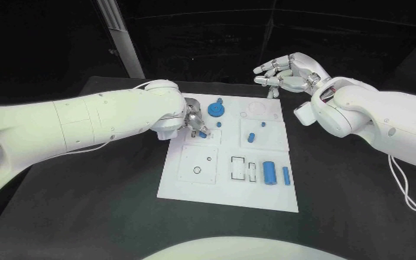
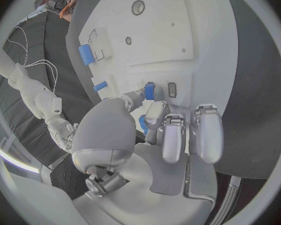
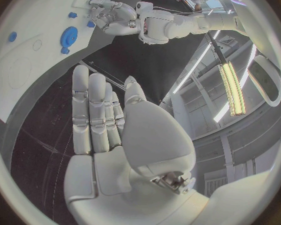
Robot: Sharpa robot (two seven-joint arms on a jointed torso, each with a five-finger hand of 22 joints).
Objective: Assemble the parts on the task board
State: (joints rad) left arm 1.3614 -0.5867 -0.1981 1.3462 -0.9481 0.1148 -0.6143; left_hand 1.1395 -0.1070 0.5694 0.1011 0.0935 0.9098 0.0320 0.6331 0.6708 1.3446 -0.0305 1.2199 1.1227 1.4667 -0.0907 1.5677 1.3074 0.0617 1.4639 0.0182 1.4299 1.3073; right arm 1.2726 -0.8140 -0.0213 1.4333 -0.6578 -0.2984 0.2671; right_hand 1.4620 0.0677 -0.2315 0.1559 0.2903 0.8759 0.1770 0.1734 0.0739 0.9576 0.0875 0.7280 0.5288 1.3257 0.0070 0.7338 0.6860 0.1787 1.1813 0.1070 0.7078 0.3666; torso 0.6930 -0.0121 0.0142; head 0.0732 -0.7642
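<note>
The board [image 1: 227,197] lay flat at the middle of the table [image 1: 104,212]. The left hand [image 1: 182,123] rested over the board's left edge, in its far half, with the fingers curled down. A small blue part [image 2: 149,91] was pinched between its fingertips, just beside a rectangular slot [image 2: 172,89] in the board. The right hand [image 1: 290,73] hovered above the table beyond the board's far right corner, fingers apart and loosely curved, holding nothing. A round blue part [image 1: 216,111] stood near the board's far edge. A blue cylinder [image 1: 269,173] and a slim blue bar [image 1: 286,176] lay side by side in the board's near right area.
</note>
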